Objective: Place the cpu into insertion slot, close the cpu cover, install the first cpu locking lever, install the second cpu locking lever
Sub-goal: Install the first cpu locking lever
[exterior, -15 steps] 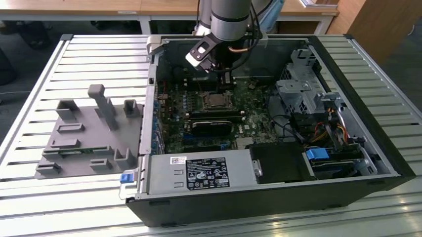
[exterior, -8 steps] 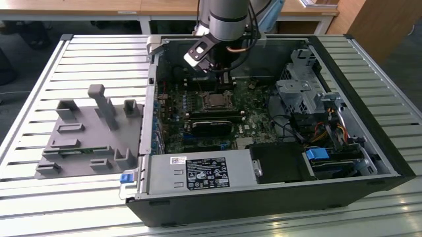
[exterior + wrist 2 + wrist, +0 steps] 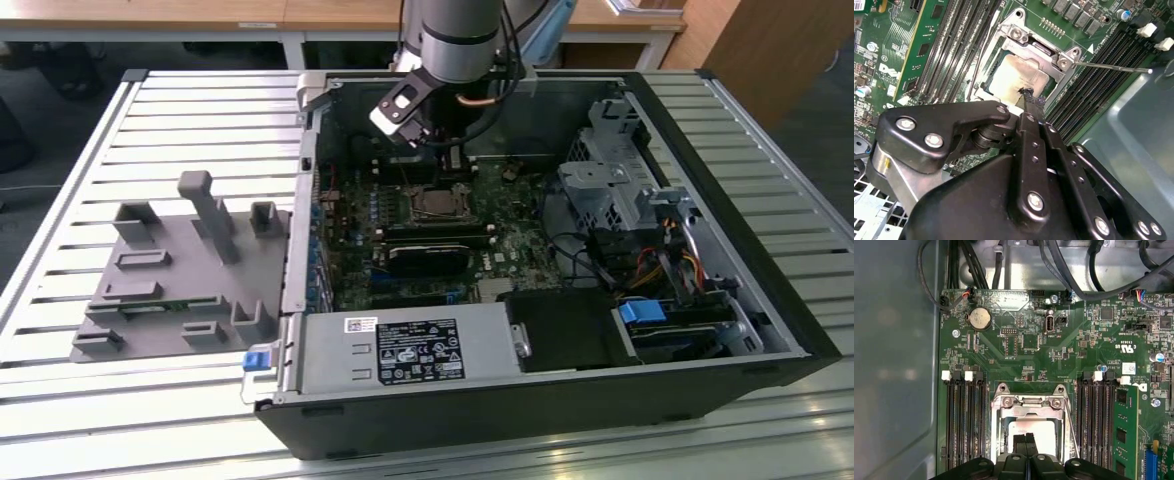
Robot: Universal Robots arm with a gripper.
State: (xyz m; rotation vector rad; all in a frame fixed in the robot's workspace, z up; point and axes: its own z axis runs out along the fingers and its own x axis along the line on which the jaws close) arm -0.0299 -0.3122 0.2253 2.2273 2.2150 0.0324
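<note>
Reaching down into the open computer case on the slatted surface, I hold my end effector low over the green motherboard. Its two black fingers are pressed flat together with only a seam between them, and they grip nothing.

In both wrist views the fingertips sit over the near edge of the cpu; whether they touch its top I cannot tell. The cpu lies flat in the insertion slot, its pale silvery top showing through the window of the cpu cover. The cover lies down over the chip, framing it on all sides, with its screwed bracket on the side away from my fingers.

A thin metal lever runs from one corner of the cover, angled away from the frame and reaching out across the black memory slots beside it. More long black slots flank the socket on the other side.

In the exterior view a grey moulded fixture sits on the surface right beside the case, toward the exterior view's left.
</note>
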